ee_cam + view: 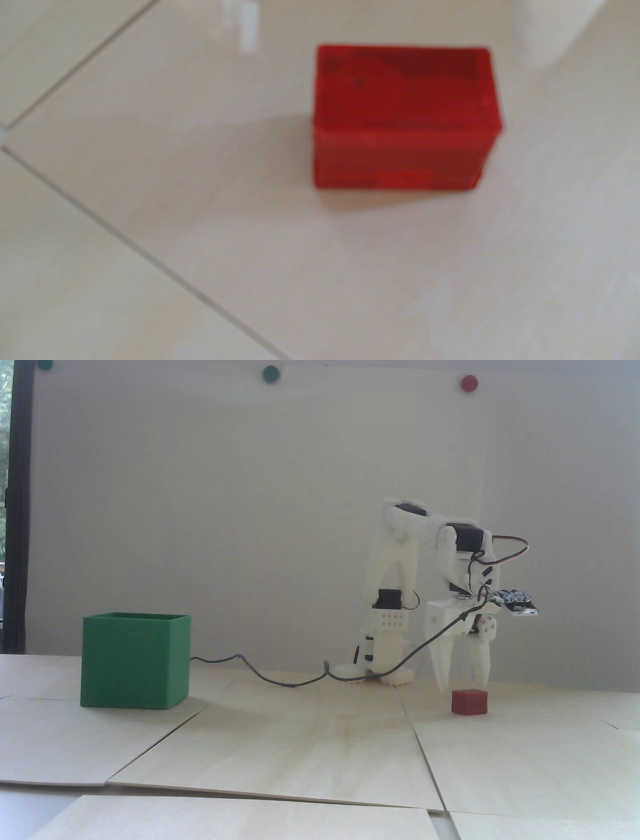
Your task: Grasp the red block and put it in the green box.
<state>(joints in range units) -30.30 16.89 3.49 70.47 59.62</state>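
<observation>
The red block (469,702) rests on the light wooden table at the right in the fixed view. In the blurred wrist view the red block (405,117) fills the upper middle. My white gripper (462,685) hangs just above and behind it, open, its two pointed fingers spread about a block's width apart, tips near the table. In the wrist view the gripper (394,38) shows only as two white fingertips at the top edge, one on each side of the block, with nothing between them. The green box (135,660) stands far off at the left of the table.
A dark cable (280,677) runs over the table from the arm's base (375,672) toward the green box. Seams between wooden panels (420,745) cross the table. Round green and red dots (469,383) sit on the white wall behind.
</observation>
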